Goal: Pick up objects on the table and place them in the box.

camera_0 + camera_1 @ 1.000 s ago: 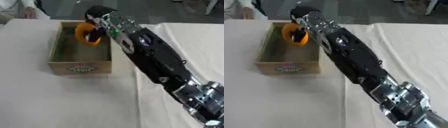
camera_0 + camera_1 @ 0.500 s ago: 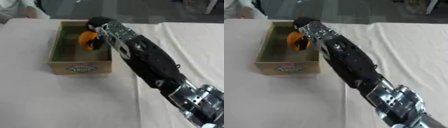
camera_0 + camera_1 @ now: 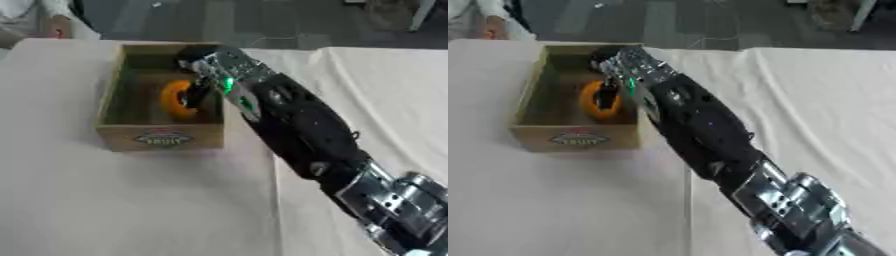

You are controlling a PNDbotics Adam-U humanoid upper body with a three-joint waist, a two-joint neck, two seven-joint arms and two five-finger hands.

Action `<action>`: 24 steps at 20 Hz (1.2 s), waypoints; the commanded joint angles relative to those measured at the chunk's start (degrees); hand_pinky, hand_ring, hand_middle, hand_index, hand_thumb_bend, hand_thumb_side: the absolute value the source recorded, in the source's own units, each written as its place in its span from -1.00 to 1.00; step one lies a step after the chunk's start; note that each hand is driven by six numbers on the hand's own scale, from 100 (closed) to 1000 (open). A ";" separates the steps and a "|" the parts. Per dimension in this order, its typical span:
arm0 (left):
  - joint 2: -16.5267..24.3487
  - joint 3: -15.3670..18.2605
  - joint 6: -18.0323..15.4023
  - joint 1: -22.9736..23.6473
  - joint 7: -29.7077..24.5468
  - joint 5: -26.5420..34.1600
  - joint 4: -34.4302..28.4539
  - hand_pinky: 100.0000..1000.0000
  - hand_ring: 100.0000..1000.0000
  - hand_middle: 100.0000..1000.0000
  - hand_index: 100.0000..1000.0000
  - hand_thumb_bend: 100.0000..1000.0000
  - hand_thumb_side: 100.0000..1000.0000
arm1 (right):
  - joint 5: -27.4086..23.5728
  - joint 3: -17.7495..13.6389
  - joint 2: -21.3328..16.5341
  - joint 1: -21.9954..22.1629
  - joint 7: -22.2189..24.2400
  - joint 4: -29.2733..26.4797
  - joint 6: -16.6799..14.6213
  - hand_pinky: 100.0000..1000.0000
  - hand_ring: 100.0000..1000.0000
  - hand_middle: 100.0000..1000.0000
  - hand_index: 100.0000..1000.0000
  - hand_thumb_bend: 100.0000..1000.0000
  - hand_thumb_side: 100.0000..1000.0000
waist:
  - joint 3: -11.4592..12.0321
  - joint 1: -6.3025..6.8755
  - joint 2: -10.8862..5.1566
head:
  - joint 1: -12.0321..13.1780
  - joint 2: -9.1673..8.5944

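R hand reaches from lower right up over the box, arm lying diag. across the right rim, hand down inside the box. Fingers curl round an orange ball-shaped object, dark fingers crossing its right side, but they're opening to release it. Orange object sits inside the box, toward the right wall & roughly mid-depth; can't tell if it touches the box floor or hangs just above it. Box is a shallow open wooden/cardboard crate w/ a red-green oval label on the front wall, reading "FRUIT" as far as it can be made out. Box rests on the bench, which is covered w/ a pale cloth; a fold in the cloth runs down beside the arm. Small green light glows on the back of the hand. L hand not in either view.
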 commanded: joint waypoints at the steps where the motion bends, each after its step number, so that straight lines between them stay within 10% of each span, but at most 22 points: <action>1: 0.58 0.04 0.04 -0.67 -0.16 0.01 -0.93 0.18 0.44 0.22 0.67 -1.00 0.76 | 1.94 -0.86 -0.41 -1.95 1.00 -0.18 0.17 0.74 0.85 0.66 0.92 -1.00 -0.56 | 0.12 0.32 -1.34 | -0.05 -0.48; 12: 0.66 0.10 0.00 -0.61 -0.17 -0.03 -0.93 0.18 0.44 0.22 0.67 -1.00 0.76 | 2.87 -2.15 -2.46 -3.73 1.56 -5.46 0.91 0.75 0.85 0.66 0.93 -0.80 -0.35 | -0.24 0.28 -1.90 | 0.21 -0.32; 24: 1.03 0.61 -0.06 -0.28 0.53 -0.34 -0.93 0.18 0.44 0.21 0.66 -1.00 0.76 | -5.41 -2.60 -14.98 -1.00 3.51 -30.07 6.23 0.56 0.70 0.48 0.79 -1.00 -0.12 | -1.95 0.87 -2.71 | 1.80 0.42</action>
